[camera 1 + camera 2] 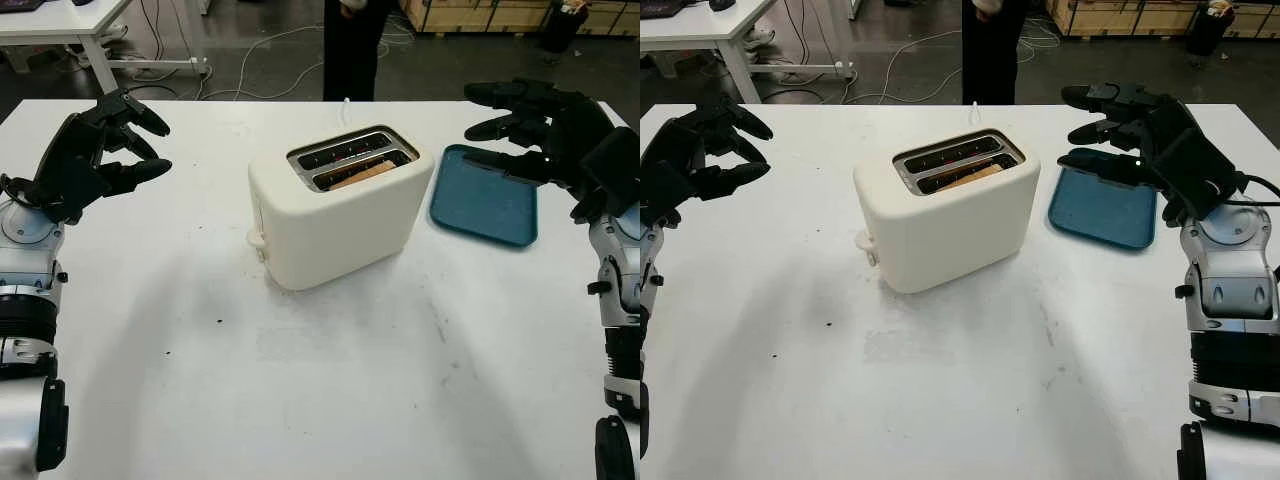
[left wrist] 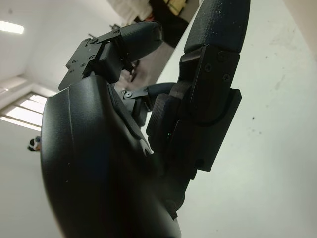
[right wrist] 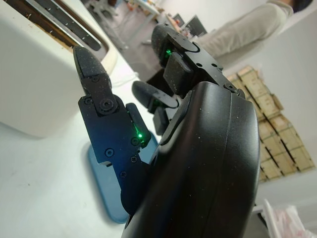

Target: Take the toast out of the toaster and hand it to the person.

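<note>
A cream two-slot toaster (image 1: 335, 205) stands in the middle of the white table (image 1: 320, 380). A brown slice of toast (image 1: 363, 174) sits in its nearer slot, its top edge just showing. My left hand (image 1: 115, 145) is raised at the table's left side, mostly closed, well away from the toaster. My right hand (image 1: 515, 125) is open and hovers above the blue tray, right of the toaster. A person (image 1: 352, 45) in dark trousers stands behind the table's far edge. The right wrist view shows the toaster (image 3: 44, 74) beside my fingers (image 3: 101, 129).
A blue tray (image 1: 485, 200) lies flat on the table to the right of the toaster. The toaster's white cord runs off the far edge. Beyond the table are cables on the floor, another white table (image 1: 60, 25) at far left and wooden crates at far right.
</note>
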Action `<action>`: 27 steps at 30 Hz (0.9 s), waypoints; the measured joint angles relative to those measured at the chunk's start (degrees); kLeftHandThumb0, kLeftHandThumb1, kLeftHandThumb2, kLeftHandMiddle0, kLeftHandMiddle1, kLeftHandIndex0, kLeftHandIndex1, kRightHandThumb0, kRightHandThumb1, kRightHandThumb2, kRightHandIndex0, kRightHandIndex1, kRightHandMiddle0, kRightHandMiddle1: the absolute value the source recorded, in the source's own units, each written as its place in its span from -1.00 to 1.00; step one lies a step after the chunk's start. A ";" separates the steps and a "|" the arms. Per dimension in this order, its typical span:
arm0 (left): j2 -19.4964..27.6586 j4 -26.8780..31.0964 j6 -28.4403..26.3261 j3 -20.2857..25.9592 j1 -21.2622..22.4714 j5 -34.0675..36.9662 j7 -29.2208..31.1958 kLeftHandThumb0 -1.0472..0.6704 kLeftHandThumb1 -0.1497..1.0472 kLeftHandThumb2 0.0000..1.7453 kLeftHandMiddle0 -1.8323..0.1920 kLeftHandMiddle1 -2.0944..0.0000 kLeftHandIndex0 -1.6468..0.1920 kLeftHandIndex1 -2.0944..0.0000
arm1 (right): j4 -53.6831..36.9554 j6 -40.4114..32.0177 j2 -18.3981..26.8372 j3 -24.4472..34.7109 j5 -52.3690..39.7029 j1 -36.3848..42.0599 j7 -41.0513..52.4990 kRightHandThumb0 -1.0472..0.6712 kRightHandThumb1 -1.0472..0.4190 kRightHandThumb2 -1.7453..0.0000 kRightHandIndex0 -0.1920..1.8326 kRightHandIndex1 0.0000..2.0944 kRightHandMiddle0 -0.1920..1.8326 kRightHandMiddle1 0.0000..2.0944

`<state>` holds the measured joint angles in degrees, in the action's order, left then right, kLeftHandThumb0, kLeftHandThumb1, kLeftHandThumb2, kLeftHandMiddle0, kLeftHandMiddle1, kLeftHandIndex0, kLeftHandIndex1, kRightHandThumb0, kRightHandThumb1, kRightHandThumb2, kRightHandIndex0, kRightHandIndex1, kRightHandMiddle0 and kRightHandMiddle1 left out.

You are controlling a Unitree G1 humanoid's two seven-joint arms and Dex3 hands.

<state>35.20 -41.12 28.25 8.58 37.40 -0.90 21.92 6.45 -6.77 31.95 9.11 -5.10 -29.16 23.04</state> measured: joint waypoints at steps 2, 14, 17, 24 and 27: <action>0.00 0.00 0.00 0.00 0.00 0.03 0.00 -1.00 0.79 -0.88 0.45 -0.40 0.52 -0.37 | 0.00 0.00 -0.10 0.00 -0.01 0.00 0.00 -0.18 -0.54 1.00 -0.43 -0.13 -0.16 -0.89; 0.00 0.01 -0.01 0.01 0.00 0.13 0.01 -1.00 0.79 -0.89 0.45 -0.41 0.52 -0.37 | 0.00 0.00 -0.18 0.00 -0.03 0.00 0.00 -0.18 -0.54 1.00 -0.43 -0.13 -0.16 -0.89; 0.00 0.01 -0.01 0.01 0.00 0.13 0.01 -1.00 0.79 -0.89 0.45 -0.41 0.52 -0.37 | 0.00 0.00 -0.18 0.00 -0.02 0.00 0.00 -0.19 -0.54 1.00 -0.43 -0.14 -0.16 -0.89; 0.00 0.01 -0.01 0.01 0.00 0.13 0.01 -1.00 0.79 -0.88 0.45 -0.41 0.52 -0.37 | 0.06 0.00 -0.18 0.00 -0.01 0.00 0.02 -0.18 -0.55 1.00 -0.44 -0.14 -0.17 -0.89; 0.00 0.01 -0.01 0.01 0.00 0.13 0.01 -1.00 0.79 -0.88 0.46 -0.41 0.53 -0.37 | 0.34 0.02 -0.18 -0.01 0.00 -0.01 0.08 -0.20 -0.55 1.00 -0.43 -0.13 -0.17 -0.89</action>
<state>35.20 -41.11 28.25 8.58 37.40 -0.78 21.93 6.79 -6.75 31.78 9.10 -5.10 -29.17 23.13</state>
